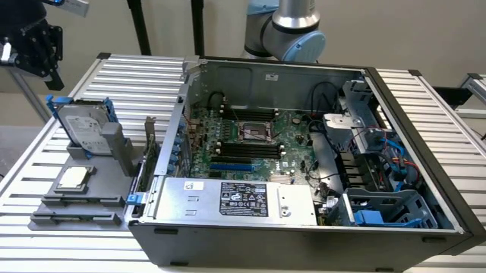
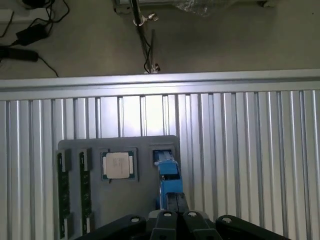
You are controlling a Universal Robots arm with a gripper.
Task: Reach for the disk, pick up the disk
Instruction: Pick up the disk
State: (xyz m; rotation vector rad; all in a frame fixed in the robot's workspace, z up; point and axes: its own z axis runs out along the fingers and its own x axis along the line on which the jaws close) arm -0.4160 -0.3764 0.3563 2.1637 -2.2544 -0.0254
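The work appears to be in the reaching step: the gripper (image 2: 176,200) hangs above the table (image 1: 425,102), its fingers pressed together with nothing between them. It is well apart from the disk (image 1: 82,132), which stands on edge in a grey holder (image 1: 114,149) at the exterior view's left of the open computer case (image 1: 304,239). A grasp would likely call for the jaws to spread, line up with the disk's thin upper edge, and close on the flat faces rather than the blue frame.

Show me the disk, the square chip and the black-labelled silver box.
disk (image 1: 81,128): exterior view, on its white label.
square chip (image 1: 74,177): exterior view, on its metal top.
silver box (image 1: 244,199): exterior view, on its black label.
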